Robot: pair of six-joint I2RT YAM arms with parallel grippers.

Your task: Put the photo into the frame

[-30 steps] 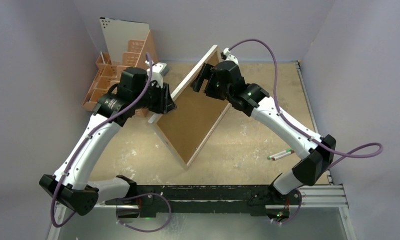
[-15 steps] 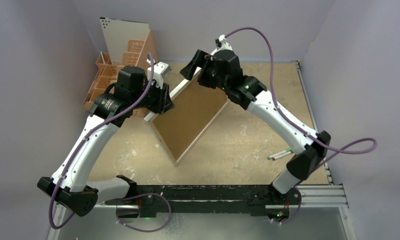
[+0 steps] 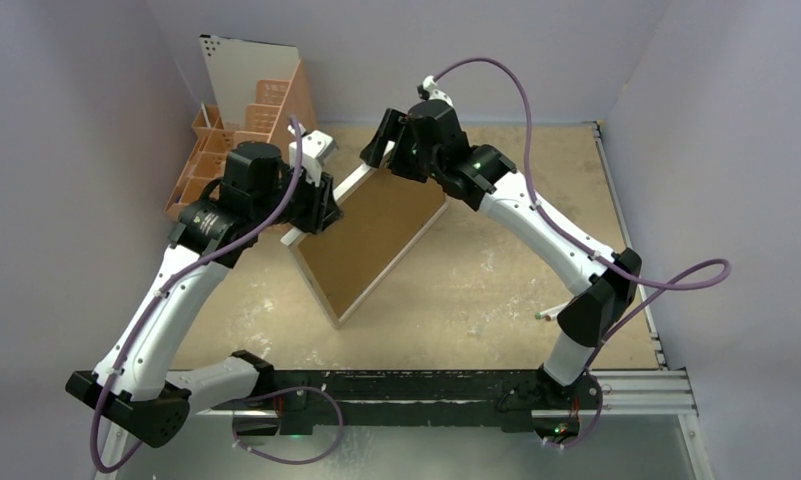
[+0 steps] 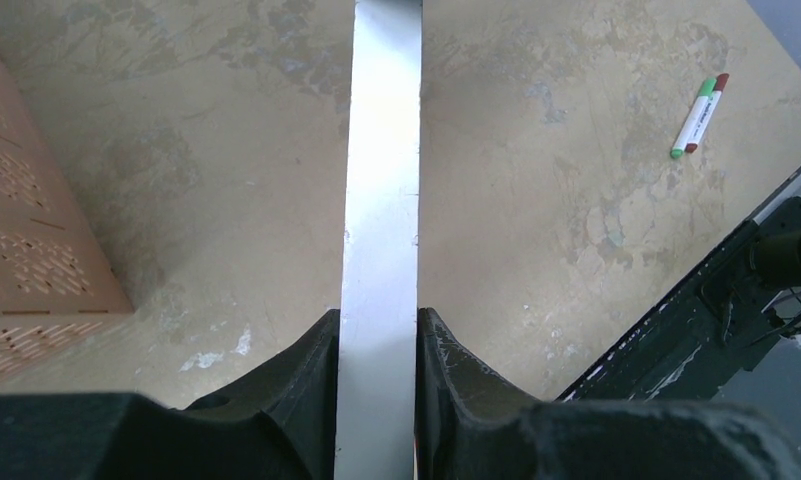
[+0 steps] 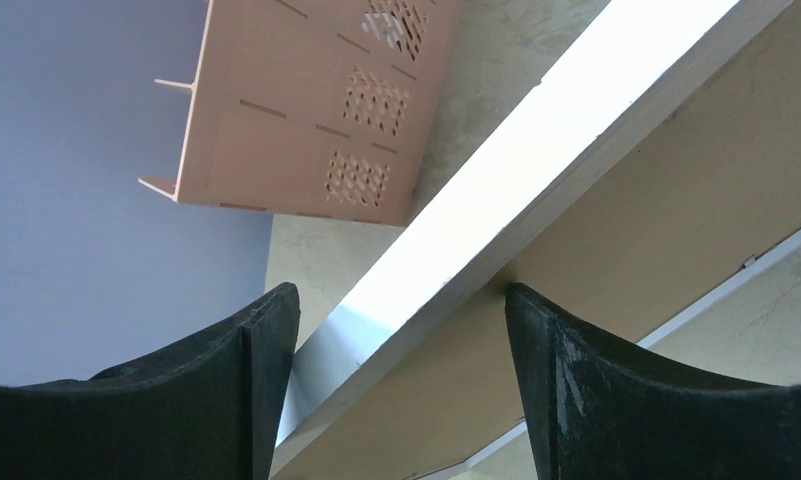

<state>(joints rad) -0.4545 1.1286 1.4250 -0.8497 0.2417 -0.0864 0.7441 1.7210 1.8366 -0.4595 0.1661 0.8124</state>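
Pinching the silver left edge between narrow jaws, the left claw (image 4: 378,335) holds the frame (image 4: 384,150) tilted with its brown back (image 3: 371,235) upward, near corner seemingly propped on the desk (image 3: 476,290). The right claw (image 5: 401,305) gapes wide astride the far edge without gripping, likely to steady it. The photo is nowhere visible.

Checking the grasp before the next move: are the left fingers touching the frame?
Touching. The left wrist view shows both left fingers pressed against opposite faces of the frame, with no gap on either side.
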